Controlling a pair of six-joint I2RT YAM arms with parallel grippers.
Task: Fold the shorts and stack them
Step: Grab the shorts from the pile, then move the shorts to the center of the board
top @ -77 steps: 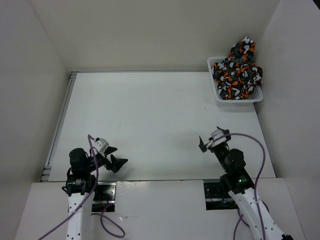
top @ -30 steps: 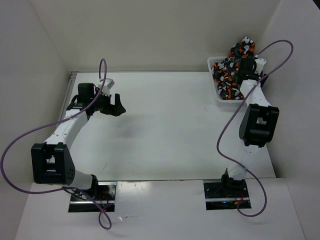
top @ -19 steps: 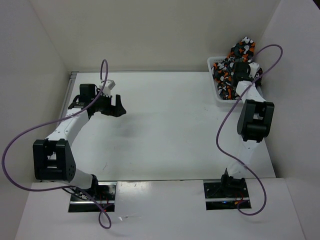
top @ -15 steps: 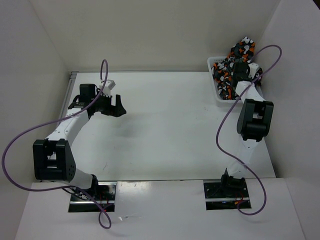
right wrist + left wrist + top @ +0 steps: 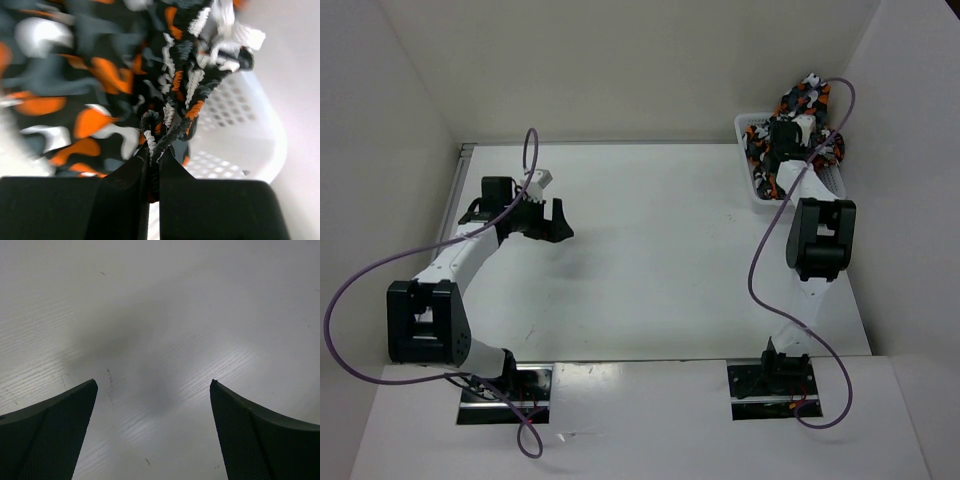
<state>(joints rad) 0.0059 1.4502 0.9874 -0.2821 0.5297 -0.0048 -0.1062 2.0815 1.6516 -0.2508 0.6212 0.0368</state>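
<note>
The shorts (image 5: 804, 118), in an orange, white, black and grey print, are heaped in the white lattice basket (image 5: 756, 192) at the table's far right corner. My right gripper (image 5: 782, 140) reaches into that heap. In the right wrist view it (image 5: 154, 159) is shut on a bunched elastic edge of the shorts (image 5: 172, 117), with the basket wall (image 5: 240, 135) behind. My left gripper (image 5: 552, 222) hangs open over the bare table at the far left. The left wrist view shows its fingers (image 5: 52, 432) wide apart with nothing between them.
White walls close in the table on the left, back and right. A metal rail (image 5: 440, 240) runs along the table's left edge. Purple cables (image 5: 380, 270) loop from both arms. The right arm stretches up along the right wall.
My right gripper pushed deeper into the basket and went from open to shut on the shorts. The left gripper moved toward the far side, still open.
</note>
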